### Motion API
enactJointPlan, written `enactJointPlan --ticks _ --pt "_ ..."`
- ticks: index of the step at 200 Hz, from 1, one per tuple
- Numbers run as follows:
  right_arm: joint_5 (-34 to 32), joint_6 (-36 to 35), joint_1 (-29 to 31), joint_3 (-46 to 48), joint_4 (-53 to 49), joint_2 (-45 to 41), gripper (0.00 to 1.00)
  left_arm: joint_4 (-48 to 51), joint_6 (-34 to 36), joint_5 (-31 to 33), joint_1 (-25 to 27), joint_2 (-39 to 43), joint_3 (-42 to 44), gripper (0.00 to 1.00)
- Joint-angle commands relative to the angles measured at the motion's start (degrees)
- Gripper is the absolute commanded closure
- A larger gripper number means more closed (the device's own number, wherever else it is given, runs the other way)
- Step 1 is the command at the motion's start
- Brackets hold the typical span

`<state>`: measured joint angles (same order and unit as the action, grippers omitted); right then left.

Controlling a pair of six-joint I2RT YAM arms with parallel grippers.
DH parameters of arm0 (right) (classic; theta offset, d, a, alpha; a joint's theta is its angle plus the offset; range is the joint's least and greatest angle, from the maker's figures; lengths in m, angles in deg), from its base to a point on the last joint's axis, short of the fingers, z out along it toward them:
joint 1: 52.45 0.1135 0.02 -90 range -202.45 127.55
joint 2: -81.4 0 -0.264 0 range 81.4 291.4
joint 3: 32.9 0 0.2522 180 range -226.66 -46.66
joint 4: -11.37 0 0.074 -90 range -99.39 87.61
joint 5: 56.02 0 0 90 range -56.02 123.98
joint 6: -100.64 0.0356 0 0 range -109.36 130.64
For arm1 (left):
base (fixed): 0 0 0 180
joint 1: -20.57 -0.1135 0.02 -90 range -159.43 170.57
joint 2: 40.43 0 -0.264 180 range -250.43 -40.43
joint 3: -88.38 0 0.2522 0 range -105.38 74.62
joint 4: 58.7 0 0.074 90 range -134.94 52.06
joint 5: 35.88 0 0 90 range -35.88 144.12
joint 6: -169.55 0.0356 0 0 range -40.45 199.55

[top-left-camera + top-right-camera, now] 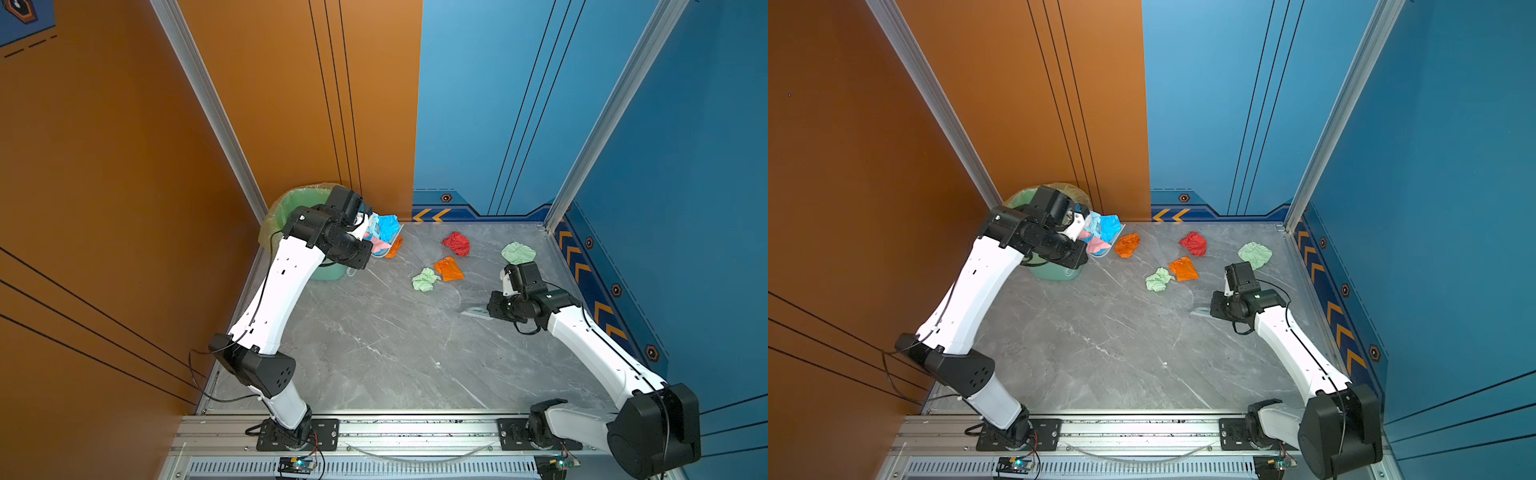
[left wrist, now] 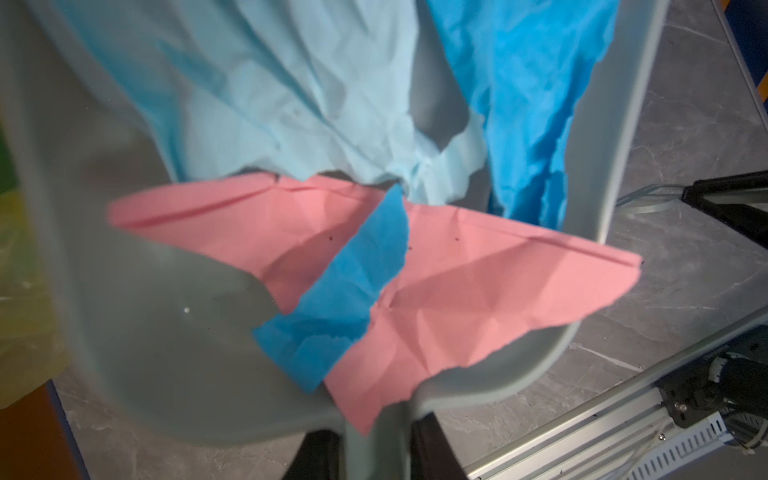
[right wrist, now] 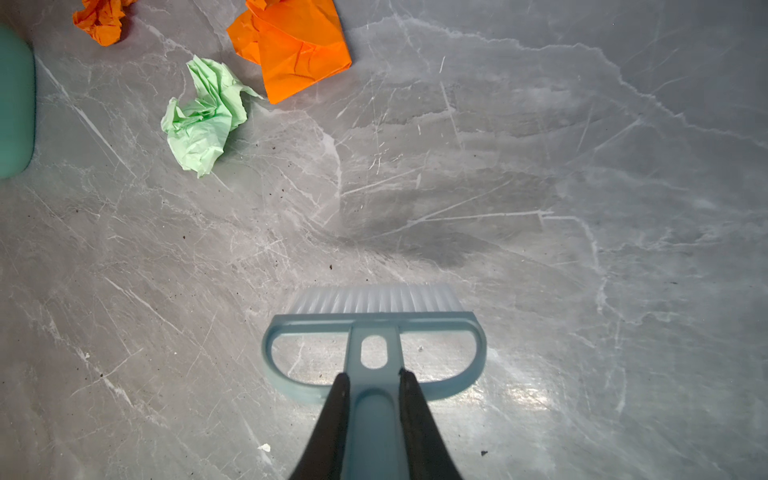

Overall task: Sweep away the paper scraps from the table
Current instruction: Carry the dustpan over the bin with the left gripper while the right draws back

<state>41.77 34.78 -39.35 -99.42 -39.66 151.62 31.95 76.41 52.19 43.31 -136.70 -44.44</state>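
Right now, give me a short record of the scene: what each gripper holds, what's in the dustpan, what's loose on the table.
Left gripper: shut on dustpan handle, beside bin
Right gripper: shut on brush
In dustpan: pink scrap, blue scrap, pale blue scrap
Loose on table: red scrap, two orange scraps, two green scraps

Grey marbled desk (image 1: pixel 1100 353) carries a red scrap (image 1: pixel 1193 243), two orange scraps (image 1: pixel 1182 269), two pale green scraps (image 1: pixel 1255 254) and a green bin (image 1: pixel 1054 272)

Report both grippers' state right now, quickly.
Left gripper: jaws shut on the dustpan, which carries paper scraps.
Right gripper: jaws shut on the brush.
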Motion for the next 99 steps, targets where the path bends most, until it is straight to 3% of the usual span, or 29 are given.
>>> enactJointPlan --ticks 1,99 --pt "1.13 -0.28 -0.28 -0.43 1.07 0.75 1.00 1.61 1.39 1.49 -2.64 -1.08 -3.44 1.00" --pt "1.35 0.64 -0.28 -0.16 1.59 0.34 1.00 3.63 2.77 2.88 -16.33 -5.25 -13.98 1.00"
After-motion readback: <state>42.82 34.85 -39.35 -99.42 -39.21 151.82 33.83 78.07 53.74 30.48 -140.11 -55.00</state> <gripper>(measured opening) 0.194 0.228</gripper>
